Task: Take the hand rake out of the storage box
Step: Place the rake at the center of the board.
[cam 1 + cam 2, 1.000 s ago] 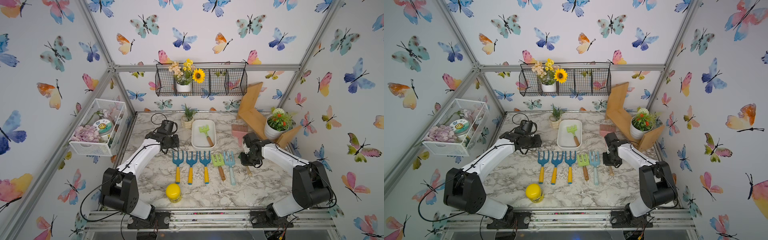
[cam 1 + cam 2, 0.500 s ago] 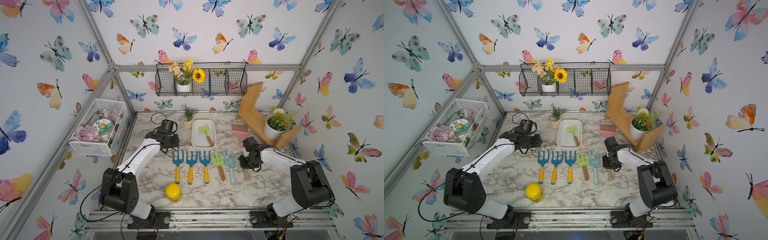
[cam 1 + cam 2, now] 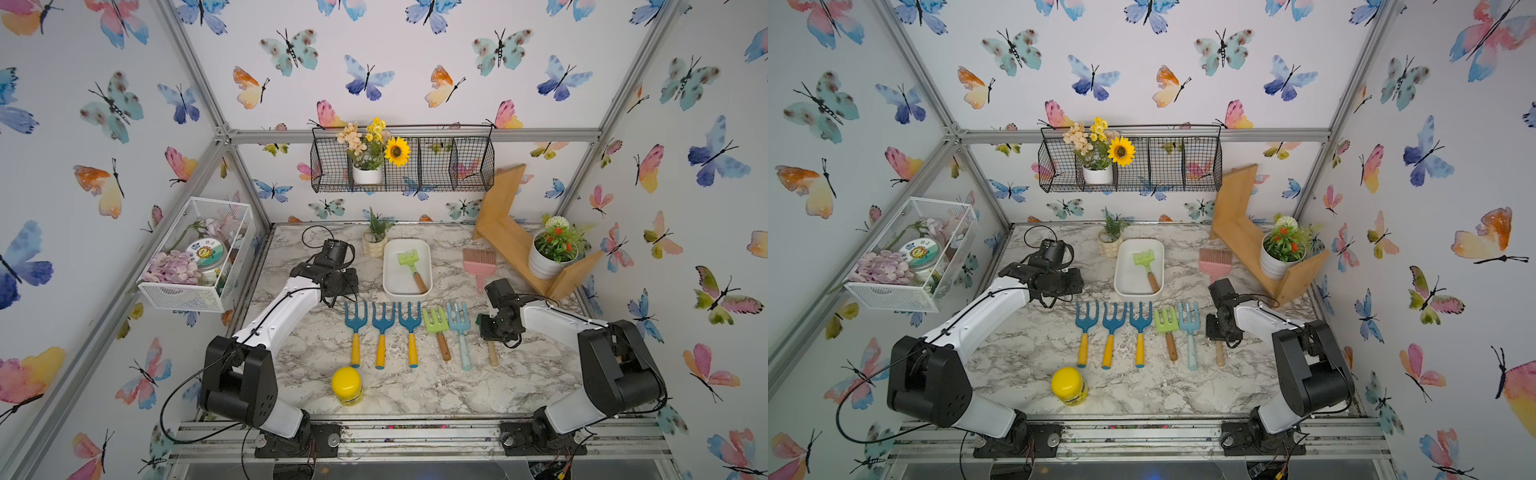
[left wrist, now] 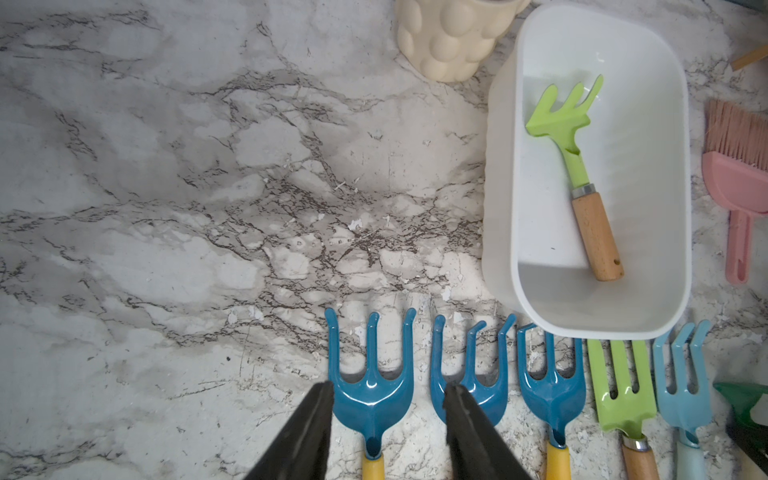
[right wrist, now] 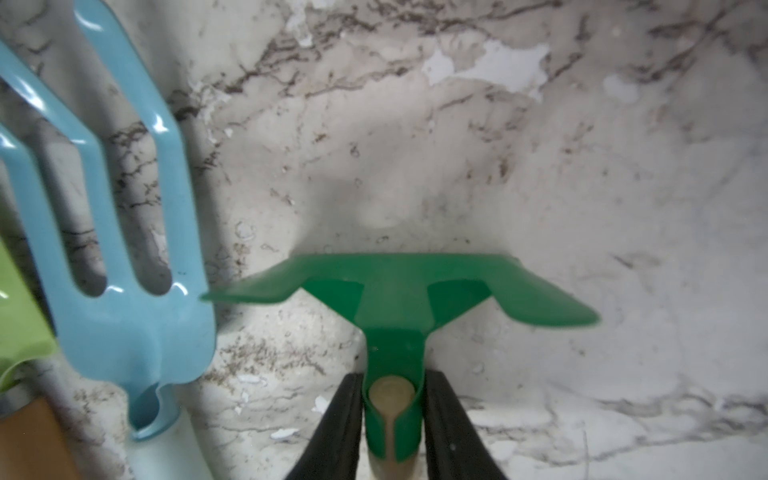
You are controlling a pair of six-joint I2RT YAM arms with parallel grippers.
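Hand rake (image 3: pixel 411 266) – one, in storage box (image 3: pixel 395 276) near gaping left pincer (image 4: pixel 388 390); right pincer (image 5: pixel 392 378) straddles dark-green rake (image 5: pixel 395 282), grip unclear – five forks (image 3: pixel 410 322) between.

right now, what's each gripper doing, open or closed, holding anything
left gripper: open, holding nothing
right gripper: closed on the neck of the dark green rake

Marble table (image 3: pixel 415 390): storage box (image 3: pixel 397 280), 6 hand tools (image 3: pixel 409 328), pink brush (image 3: pixel 480 262), yellow jar (image 3: pixel 347 384)

Hand rake (image 3: pixel 414 271) is lime-green; storage box (image 3: pixel 393 279) is white.
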